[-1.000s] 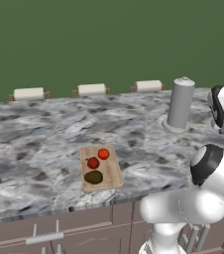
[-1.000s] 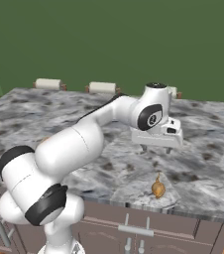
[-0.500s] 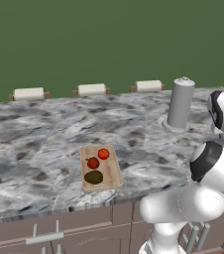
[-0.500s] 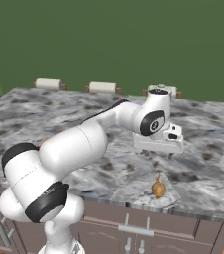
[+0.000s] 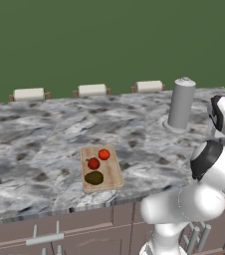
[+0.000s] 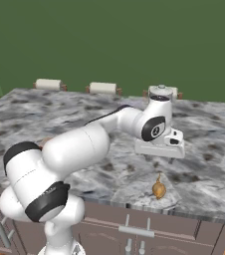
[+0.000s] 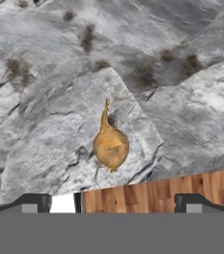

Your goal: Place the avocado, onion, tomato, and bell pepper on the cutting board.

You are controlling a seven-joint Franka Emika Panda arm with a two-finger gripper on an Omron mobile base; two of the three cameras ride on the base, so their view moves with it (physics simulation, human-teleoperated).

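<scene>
Marble counter [image 7: 183,99], onion [image 7: 111,145] below open jaws

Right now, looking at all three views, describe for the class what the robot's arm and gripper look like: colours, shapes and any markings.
The arm is made of glossy white rounded links with dark grey-black bands at the joints. A round dark cap with a light ring marks the wrist. The gripper hangs from a flat, boxy white hand; in the hand view its fingertips are small, dark and blocky. No cables show.
</scene>
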